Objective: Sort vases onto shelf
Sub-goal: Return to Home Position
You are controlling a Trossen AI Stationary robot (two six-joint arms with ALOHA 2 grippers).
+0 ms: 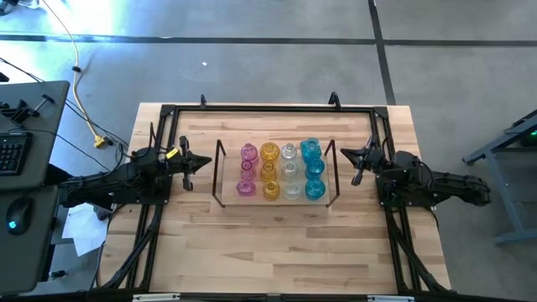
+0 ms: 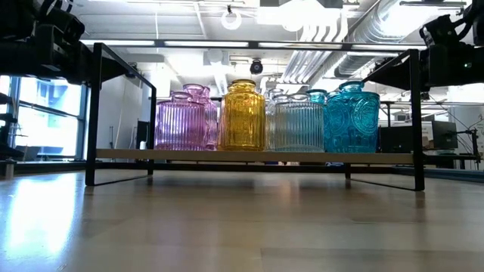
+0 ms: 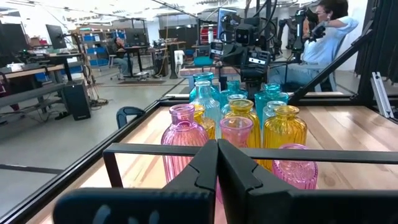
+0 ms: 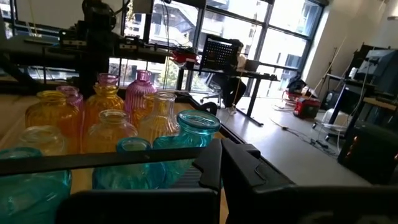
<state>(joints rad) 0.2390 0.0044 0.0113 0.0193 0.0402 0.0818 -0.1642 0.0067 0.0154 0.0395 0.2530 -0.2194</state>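
The vases stand on their bases on the shelf (image 1: 277,201) in four colour rows: pink (image 1: 247,172), amber (image 1: 269,170), clear (image 1: 290,171) and cyan (image 1: 313,170). The low view shows them side by side, pink (image 2: 181,121), amber (image 2: 242,117), clear (image 2: 296,125), cyan (image 2: 352,119). My left gripper (image 1: 191,164) hovers shut just left of the shelf's left wire frame (image 3: 249,152). My right gripper (image 1: 356,159) hovers shut just right of the right wire frame (image 4: 93,160). Neither holds anything.
A black metal frame (image 1: 268,109) runs around the tabletop, with rails along both sides. Bare wood (image 1: 277,252) lies between the shelf and the near edge. People sit at desks in the room beyond (image 3: 329,37).
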